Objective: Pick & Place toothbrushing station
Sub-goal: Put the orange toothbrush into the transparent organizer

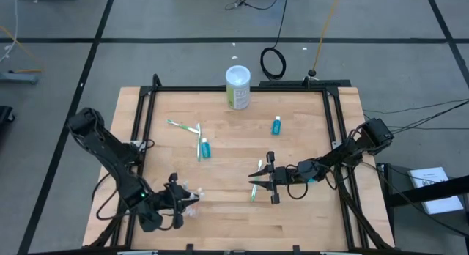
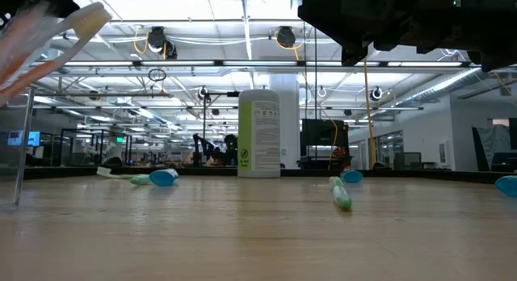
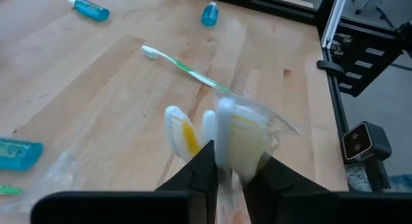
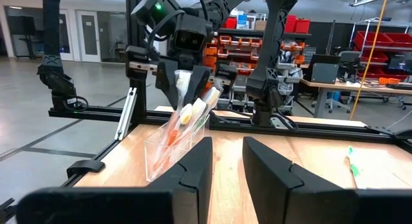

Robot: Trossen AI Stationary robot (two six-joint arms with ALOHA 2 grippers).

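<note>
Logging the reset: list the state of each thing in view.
clear cup: upright, toothbrushes inside.
left gripper: shut on a toothbrush.
right gripper: open, empty.
green toothbrush: lying flat.
teal tubes: lying flat.
canister: upright.

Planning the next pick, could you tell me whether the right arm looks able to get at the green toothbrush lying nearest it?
Probably yes: the green toothbrush lies on bare wood right beside the right pincer, with nothing visible between them.
</note>
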